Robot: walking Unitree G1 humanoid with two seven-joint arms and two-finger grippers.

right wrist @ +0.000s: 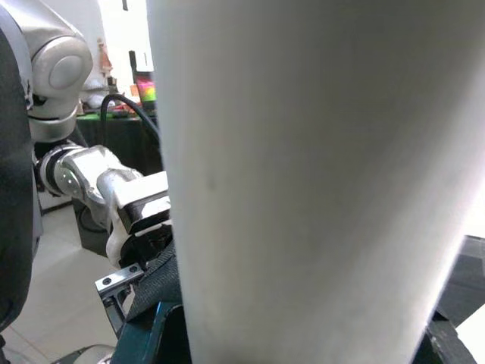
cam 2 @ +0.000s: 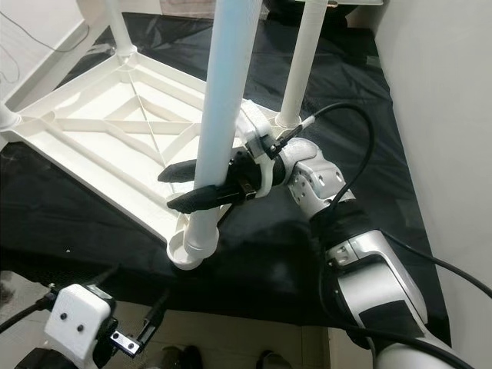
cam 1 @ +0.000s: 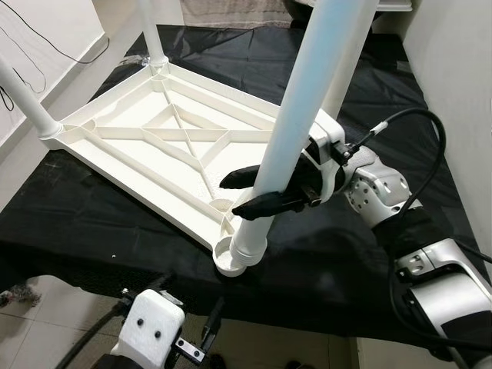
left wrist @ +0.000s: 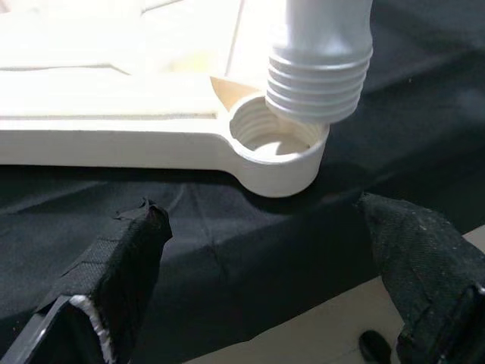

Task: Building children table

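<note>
A black cloth (cam 1: pixel 115 223) covers the counter. On it lies one white plastic tabletop (cam 1: pixel 154 142), upside down, its ribbed underside showing. Three white legs already stand in its far corners. The right gripper (cam 1: pixel 250 192) is clamped around a fourth white leg (cam 1: pixel 296 115), holding it slightly tilted, its threaded end resting at the rim of the near corner socket (left wrist: pixel 276 148), not screwed in. Below that socket, at the counter's edge, the left gripper (left wrist: pixel 273 273) hangs with fingers (left wrist: pixel 121 265) spread apart, holding nothing.

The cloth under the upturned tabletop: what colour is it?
Plain black cloth, best seen in the left eye view.
</note>
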